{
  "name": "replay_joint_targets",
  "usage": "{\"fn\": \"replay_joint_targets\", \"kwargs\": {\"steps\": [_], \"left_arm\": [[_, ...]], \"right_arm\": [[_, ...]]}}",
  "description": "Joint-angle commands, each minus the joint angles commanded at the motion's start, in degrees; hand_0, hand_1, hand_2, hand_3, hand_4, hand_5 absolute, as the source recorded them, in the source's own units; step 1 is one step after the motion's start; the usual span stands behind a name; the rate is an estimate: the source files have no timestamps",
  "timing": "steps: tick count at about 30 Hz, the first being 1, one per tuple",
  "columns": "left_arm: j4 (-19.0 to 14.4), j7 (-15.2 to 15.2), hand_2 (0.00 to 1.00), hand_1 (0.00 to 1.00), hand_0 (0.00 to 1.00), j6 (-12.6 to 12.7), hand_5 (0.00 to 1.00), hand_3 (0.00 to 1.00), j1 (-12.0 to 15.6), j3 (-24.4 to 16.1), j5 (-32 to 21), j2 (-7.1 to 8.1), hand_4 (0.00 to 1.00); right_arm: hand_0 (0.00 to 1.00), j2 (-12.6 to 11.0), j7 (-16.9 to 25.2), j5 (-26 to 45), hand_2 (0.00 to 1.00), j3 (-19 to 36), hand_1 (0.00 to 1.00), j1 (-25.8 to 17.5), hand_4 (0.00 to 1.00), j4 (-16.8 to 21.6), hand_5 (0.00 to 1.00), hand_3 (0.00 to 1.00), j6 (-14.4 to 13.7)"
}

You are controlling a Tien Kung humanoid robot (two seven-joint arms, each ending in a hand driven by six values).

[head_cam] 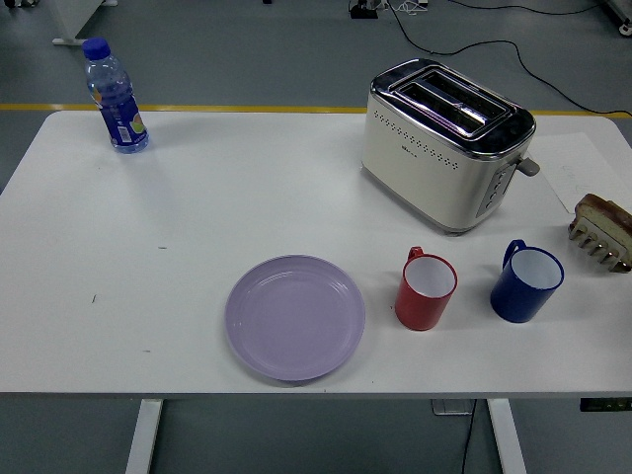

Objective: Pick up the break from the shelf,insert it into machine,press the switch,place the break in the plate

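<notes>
Nearest the table's (118,247) front edge: lilac plate (294,316), empty; red mug (426,290) and blue mug (526,283) to its right. Toaster (446,143) far right. Bread (602,219) sits in a rack (598,244) at right edge — water bottle (116,96) far left. No robot fingers visible.

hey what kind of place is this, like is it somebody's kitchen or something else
Probably a lab or workshop test setup, not a home kitchen. A toaster, a purple plate and two mugs sit staged on a bare white table, while the grey floor behind has yellow line tape and loose black cables.
</notes>
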Motion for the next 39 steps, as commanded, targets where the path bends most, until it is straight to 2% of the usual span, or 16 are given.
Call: {"fn": "replay_joint_targets", "kwargs": {"steps": [3, 6, 7, 12, 13, 17, 19, 24, 25, 28, 35, 39], "left_arm": [[0.0, 0.01, 0.683, 0.693, 0.686, -0.01, 0.826, 0.569, 0.0, -0.02, 0.03, 0.0, 0.285], [0.0, 0.02, 0.683, 0.693, 0.686, -0.02, 0.826, 0.569, 0.0, -0.04, 0.09, 0.01, 0.285], [0.0, 0.04, 0.683, 0.693, 0.686, -0.03, 0.826, 0.569, -0.01, -0.07, 0.17, 0.0, 0.284], [0.0, 0.06, 0.683, 0.693, 0.686, -0.04, 0.826, 0.569, 0.0, -0.01, 0.13, -0.01, 0.284], [0.0, 0.03, 0.682, 0.693, 0.686, -0.04, 0.826, 0.569, -0.01, 0.1, 0.01, 0.01, 0.284], [0.0, 0.02, 0.682, 0.693, 0.686, -0.04, 0.826, 0.569, -0.05, 0.19, -0.15, 0.03, 0.284], [0.0, 0.02, 0.683, 0.694, 0.686, -0.02, 0.825, 0.569, -0.09, 0.23, -0.19, 0.04, 0.284], [0.0, 0.0, 0.683, 0.694, 0.686, 0.0, 0.825, 0.569, -0.12, 0.32, -0.35, 0.04, 0.284], [0.0, -0.01, 0.683, 0.693, 0.686, 0.0, 0.827, 0.569, -0.13, 0.37, -0.42, 0.05, 0.285], [0.0, 0.01, 0.683, 0.693, 0.686, 0.0, 0.827, 0.569, -0.14, 0.33, -0.39, 0.07, 0.285], [0.0, -0.01, 0.683, 0.693, 0.686, 0.04, 0.829, 0.568, -0.14, 0.31, -0.5, 0.1, 0.285], [0.0, 0.01, 0.682, 0.693, 0.686, 0.05, 0.829, 0.568, -0.22, 0.45, -0.63, 0.12, 0.285]], "right_arm": [[0.77, -0.29, -0.51, -4.42, 0.74, -0.24, 0.738, 0.22, 0.601, 0.04, 0.248, 0.718, -0.01], [0.77, -0.58, -1.25, -11.8, 0.74, -0.51, 0.738, 0.51, 0.601, 0.06, 0.248, 0.718, 0.09], [0.832, -0.72, -1.77, -14.03, 0.796, -0.71, 0.798, 0.74, 0.742, 0.06, 0.207, 0.782, 0.14], [0.832, -1.46, -4.9, -25.95, 0.796, -1.54, 0.798, 1.78, 0.742, 0.24, 0.207, 0.782, -0.05], [0.872, -1.7, -5.75, -28.56, 0.842, -1.74, 0.835, 2.02, 0.772, 0.3, 0.2, 0.838, 0.11], [0.872, -2.25, -7.34, -38.24, 0.842, -2.22, 0.835, 2.53, 0.772, 0.49, 0.2, 0.838, 0.62], [0.889, -2.73, -8.54, -43.08, 0.865, -2.84, 0.851, 3.0, 0.807, 0.72, 0.205, 0.869, 1.36], [0.889, -3.78, -11.97, -55.37, 0.865, -5.1, 0.851, 4.23, 0.807, 1.57, 0.205, 0.869, 3.29], [0.893, -3.94, -12.85, -57.61, 0.875, -5.73, 0.858, 4.57, 0.824, 1.72, 0.231, 0.881, 3.68], [0.893, -4.35, -14.67, -64.77, 0.875, -7.83, 0.858, 5.73, 0.824, 1.45, 0.231, 0.881, 3.78], [0.893, -5.21, -16.93, -68.48, 0.879, -10.69, 0.86, 7.51, 0.83, 0.49, 0.252, 0.888, 3.91], [0.894, -5.92, -19.82, -70.39, 0.881, -12.48, 0.86, 9.08, 0.828, -0.68, 0.262, 0.887, 5.07]]}}
